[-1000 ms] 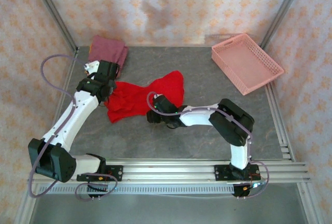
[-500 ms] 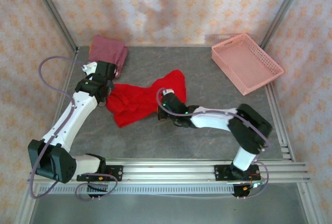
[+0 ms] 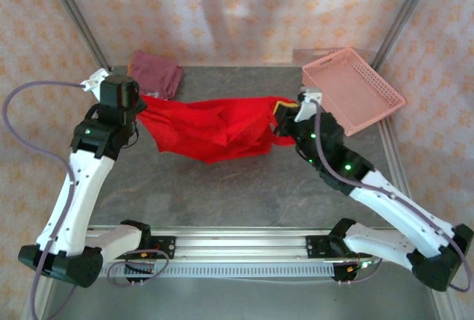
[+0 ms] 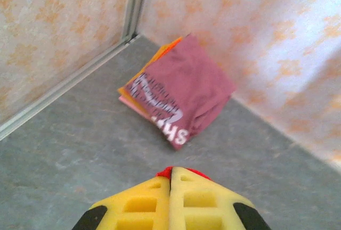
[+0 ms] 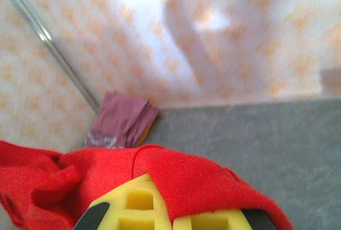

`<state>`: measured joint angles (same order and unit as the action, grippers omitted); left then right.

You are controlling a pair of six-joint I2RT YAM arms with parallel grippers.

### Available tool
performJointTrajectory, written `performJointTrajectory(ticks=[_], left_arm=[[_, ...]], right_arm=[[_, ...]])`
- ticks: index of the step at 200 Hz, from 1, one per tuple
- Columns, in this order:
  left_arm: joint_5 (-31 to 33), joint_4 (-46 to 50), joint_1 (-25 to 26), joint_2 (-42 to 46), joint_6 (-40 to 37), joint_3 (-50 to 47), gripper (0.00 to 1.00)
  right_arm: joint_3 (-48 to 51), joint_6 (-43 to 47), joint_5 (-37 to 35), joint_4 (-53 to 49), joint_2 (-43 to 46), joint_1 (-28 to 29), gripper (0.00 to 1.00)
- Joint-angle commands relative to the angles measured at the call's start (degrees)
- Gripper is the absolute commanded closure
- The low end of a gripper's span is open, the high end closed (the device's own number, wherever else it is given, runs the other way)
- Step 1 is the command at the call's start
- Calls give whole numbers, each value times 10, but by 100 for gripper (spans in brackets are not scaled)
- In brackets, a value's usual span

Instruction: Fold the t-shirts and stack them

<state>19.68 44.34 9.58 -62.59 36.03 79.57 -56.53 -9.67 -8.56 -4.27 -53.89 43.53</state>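
A second ago the red shirt (image 3: 211, 129) lay in a crumpled heap in the middle of the worktop (image 3: 244, 187), with the right arm bent low over it and the left already holding up its left end. Now the arms have swung wide apart and the shirt is lifted up and pulled out long between them, sagging a little in the middle. The left pincer (image 3: 137, 104) is clenched on the shirt's left end, and the right pincer (image 3: 280, 116) is clenched on its right end, near the pink basket (image 3: 354, 90). In the right wrist view the red cloth drapes over the yellow fingers (image 5: 133, 206). In the left wrist view a bit of red peeks out between the shut yellow fingers (image 4: 138, 208). Far left, in the corner, sits the folded maroon shirt (image 4: 181, 89), lying on an orange shirt (image 4: 139, 74). The maroon one has white letters on it, but they are too blurry to read.
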Motion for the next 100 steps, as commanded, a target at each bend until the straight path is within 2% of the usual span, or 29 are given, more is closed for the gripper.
performJointTrajectory(ticks=[1, 26, 45, 76, 100], left_arm=[[-31, -9, -5, 6, 15, 22, 100], [-56, -21, -5, -21, 16, 44, 100], [-63, -30, -5, -61, 15, 68, 100], [-75, -36, -7, -151, -1, 155, 100], [-75, -18, -14, -230, -22, 277, 100]], right_arm=[[-41, 54, -42, -36, 23, -2, 100], [-86, 84, -52, -48, 0, -4, 100], [-130, 91, -45, -64, -47, -33, 100], [-214, 51, 62, -81, -155, -136, 100], [-310, 32, 134, -99, -249, -190, 100]])
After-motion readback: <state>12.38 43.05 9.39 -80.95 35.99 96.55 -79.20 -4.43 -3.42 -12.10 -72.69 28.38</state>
